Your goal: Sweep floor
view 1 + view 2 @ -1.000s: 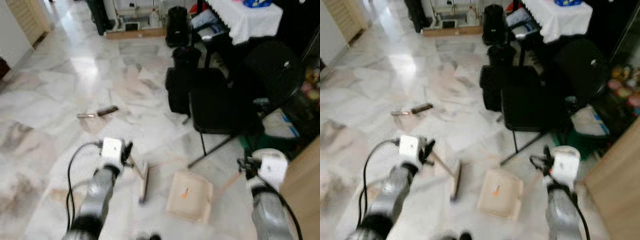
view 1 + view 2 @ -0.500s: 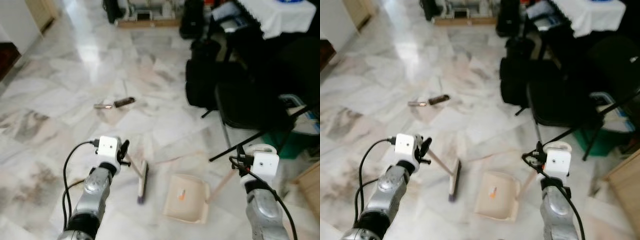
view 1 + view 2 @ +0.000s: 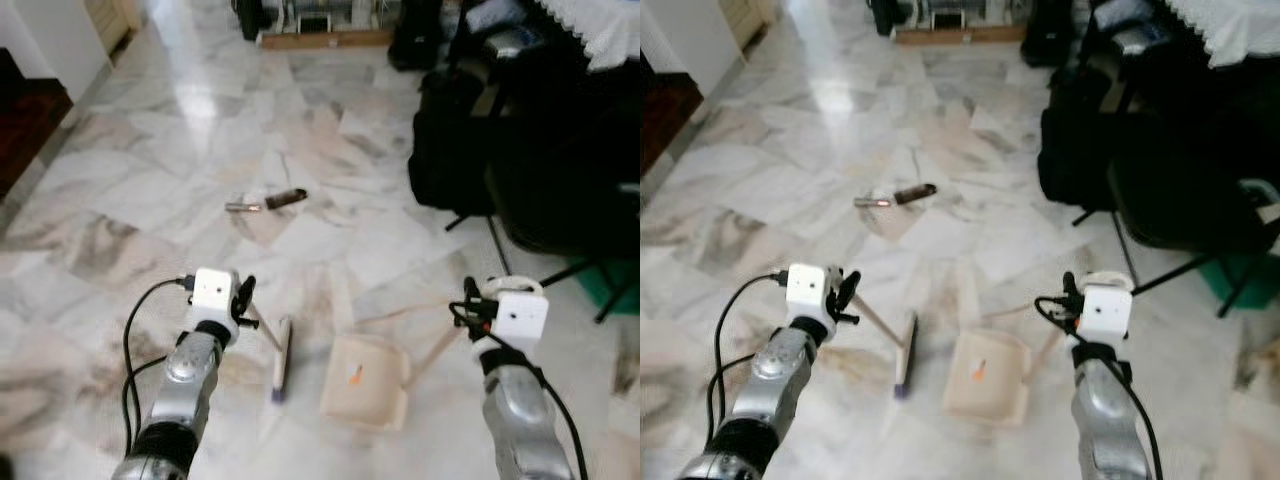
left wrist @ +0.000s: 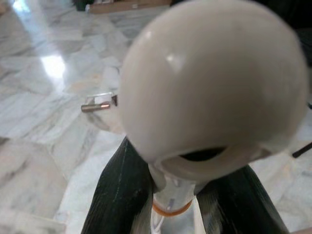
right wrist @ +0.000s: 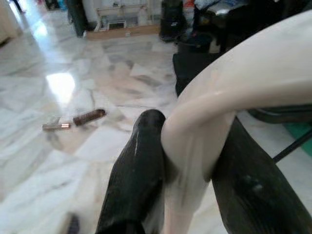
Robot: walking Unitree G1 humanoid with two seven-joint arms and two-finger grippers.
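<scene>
My left gripper (image 3: 243,300) is shut on the thin cream handle of a small broom, whose head (image 3: 282,358) rests on the marble floor just ahead of me. My right gripper (image 3: 468,311) is shut on the cream handle of a dustpan (image 3: 365,380) that lies flat on the floor to the right of the broom head. In the left wrist view the rounded handle end (image 4: 214,83) sits between the black fingers (image 4: 122,195). In the right wrist view the curved dustpan handle (image 5: 204,126) is clamped between the fingers (image 5: 139,165). A dark stick and a silver piece of litter (image 3: 268,201) lie farther ahead.
A black folding chair (image 3: 560,190) and black bags (image 3: 445,140) crowd the right side. A white-clothed table (image 3: 610,35) stands at the far right corner. A dark doorway (image 3: 25,120) opens on the left. Open marble floor (image 3: 150,190) lies ahead and to the left.
The whole view has swung left, so the chair and bags now sit farther right and the litter nearer the middle. Both grippers keep their hold on broom and dustpan.
</scene>
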